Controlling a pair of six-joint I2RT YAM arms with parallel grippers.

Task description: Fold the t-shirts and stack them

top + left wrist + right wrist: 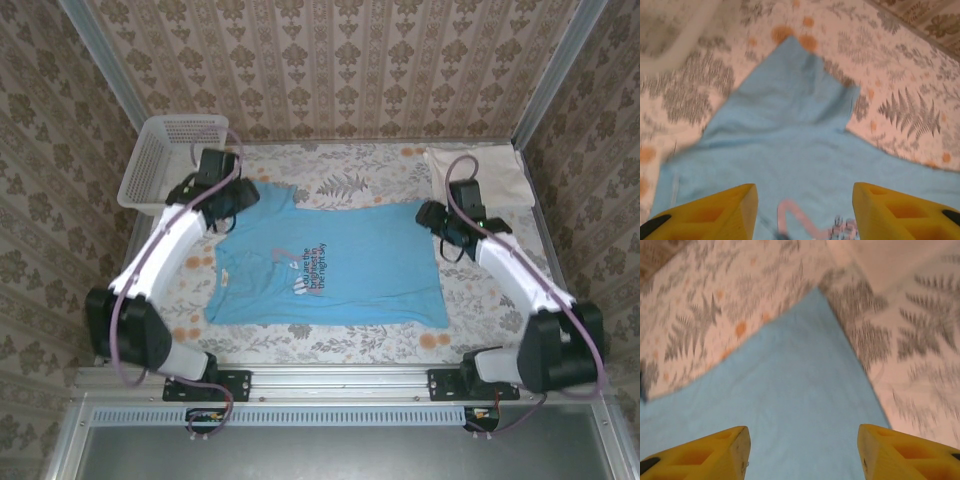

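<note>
Left arm [165,250] and right arm [520,275] angled forward and inward from the tabletop's [330,345] near edge, light blue t-shirt [330,265] spread flat between them, left claw [805,202] part open, empty, over its far sleeve, right claw [802,445] part open, empty, over its far-right corner, cream-white t-shirt [478,172] folded beyond

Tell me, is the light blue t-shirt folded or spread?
Spread. The light blue t-shirt lies flat, chest print up, sleeve and hem corner laid out; a small fold shows along the near edge.

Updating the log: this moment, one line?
blue shirt flat | cream shirt far right | left gripper open above sleeve | right gripper open above corner
</note>
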